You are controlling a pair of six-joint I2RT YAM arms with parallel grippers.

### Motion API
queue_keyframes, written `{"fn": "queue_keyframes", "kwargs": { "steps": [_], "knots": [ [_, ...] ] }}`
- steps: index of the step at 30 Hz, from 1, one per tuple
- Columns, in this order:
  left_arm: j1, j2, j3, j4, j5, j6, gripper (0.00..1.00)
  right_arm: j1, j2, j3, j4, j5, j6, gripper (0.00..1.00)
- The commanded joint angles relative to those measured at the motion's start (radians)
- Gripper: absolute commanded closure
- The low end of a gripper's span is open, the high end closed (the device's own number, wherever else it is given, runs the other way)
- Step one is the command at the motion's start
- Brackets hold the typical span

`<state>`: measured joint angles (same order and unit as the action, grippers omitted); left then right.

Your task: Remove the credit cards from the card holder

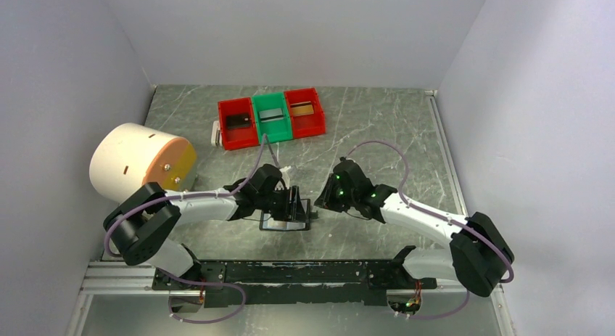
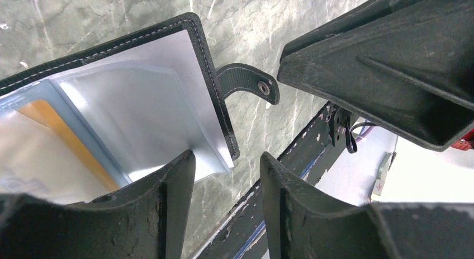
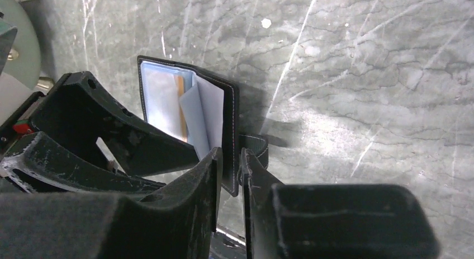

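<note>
Black card holder (image 1: 275, 224) open, long axis left-right, tab (image 2: 249, 83) rightward — left gripper (image 2: 227, 156), right gripper (image 3: 230, 152) both parted.

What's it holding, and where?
Left gripper: nothing, jaws open. Right gripper: jaws at the card holder's edge by its snap tab, but grip cannot be told.

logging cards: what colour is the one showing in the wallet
White card with a tan-orange stripe, best seen in left wrist view.

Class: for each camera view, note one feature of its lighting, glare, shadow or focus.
Top external: even light, soft shadows on the table. Left wrist: glare whitens glossy pockets of the card holder; left gripper's fingers blurred. Right wrist: it casts a shadow rightward; right gripper's fingers out of focus.
</note>
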<state>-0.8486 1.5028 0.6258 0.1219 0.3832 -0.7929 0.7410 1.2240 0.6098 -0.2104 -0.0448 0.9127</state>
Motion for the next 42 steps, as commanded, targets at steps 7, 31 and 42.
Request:
{"fn": "queue_keyframes", "kwargs": {
  "steps": [7,31,42],
  "knots": [
    [-0.026,0.008,0.03,-0.014,-0.012,0.024,0.55,-0.011,0.079,0.066,0.088,-0.116,-0.038,0.86],
    [-0.061,-0.004,0.006,0.032,-0.005,0.036,0.42,0.013,0.368,0.218,0.097,-0.318,-0.131,0.84],
    [-0.062,-0.162,-0.005,-0.115,-0.213,0.045,0.39,0.016,0.367,0.164,0.023,-0.136,-0.117,0.85]
  ]
}}
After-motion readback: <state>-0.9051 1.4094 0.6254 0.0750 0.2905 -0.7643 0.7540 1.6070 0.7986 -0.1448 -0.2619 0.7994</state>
